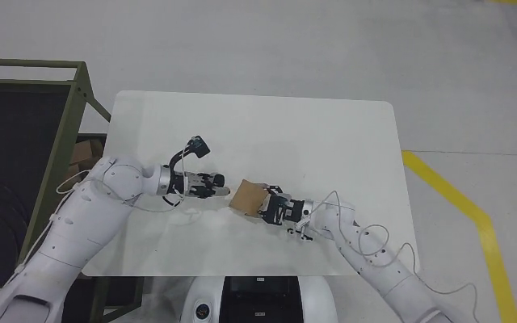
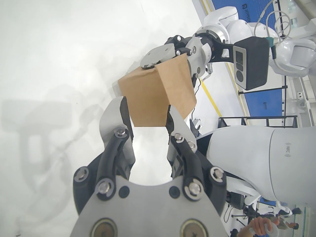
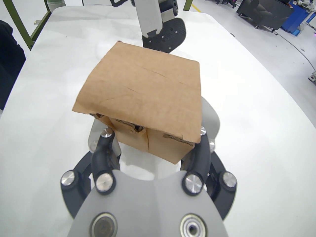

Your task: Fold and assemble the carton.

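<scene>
**Green frame** (image 1: 48, 63): stands off the counter's edge, well to the left of the carton. Brown cardboard pieces (image 1: 83, 153) lie inside it.

**Counter** (image 1: 266, 129): white with rounded corners. The carton is held above it, near the middle.

**Left hand** (image 2: 144, 106): directly left of the carton and just clear of it. Its fingers (image 2: 112, 120) are spread to about the carton's width, and the carton's left end is just beyond the fingertips, with no pad against it. It does not have hold of that end.

**Carton** (image 1: 249, 196): brown corrugated board, already folded into a box and tilted, in the gap between the two hands. The broad upper panel is closed and shows faint creases. The end toward the right hand shows ragged tucked flaps (image 3: 148, 139) meeting at a seam. The underside is clear of the counter.

**Right hand** (image 3: 153, 127): directly right of the carton, gripping its right end. Its fingers are spread wide on either side of the flapped end, and in the left wrist view one fingertip (image 2: 158, 55) presses on the carton's top edge.

**Yellow floor line** (image 1: 444, 186): on the grey floor, well to the right of the carton, beyond the counter's edge.
</scene>
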